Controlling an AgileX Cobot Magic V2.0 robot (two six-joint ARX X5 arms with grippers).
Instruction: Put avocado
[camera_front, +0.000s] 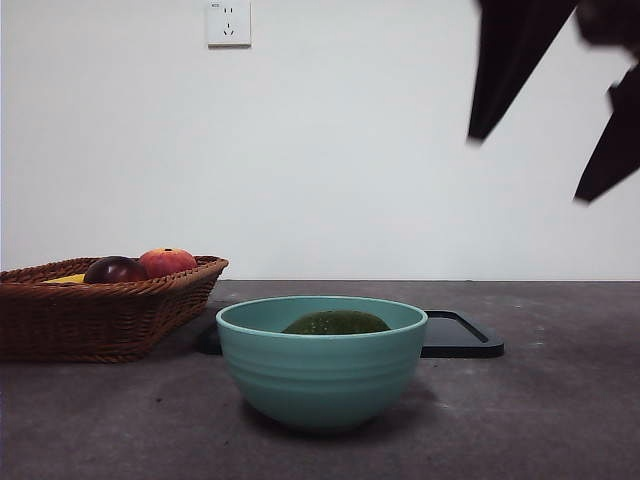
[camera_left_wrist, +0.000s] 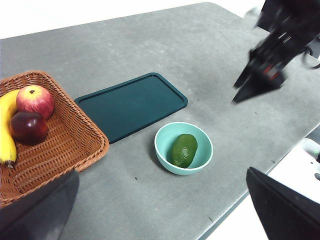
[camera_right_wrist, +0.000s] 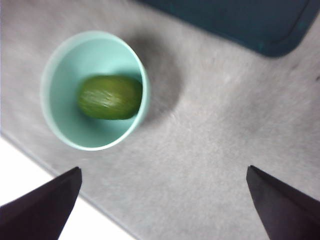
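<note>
The avocado lies in the bowl; placing is yet to come. Both grippers, right and left, hang empty with jaws apart, the right still to grasp the avocado.

Front view low, level across table, close on teal bowl, both wrist views high, looking down, sharing bowl.

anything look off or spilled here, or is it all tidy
Nothing stands out. The avocado lies inside the teal bowl, which sits upright; the tray lies flat, and the fruit stays in the basket.
</note>
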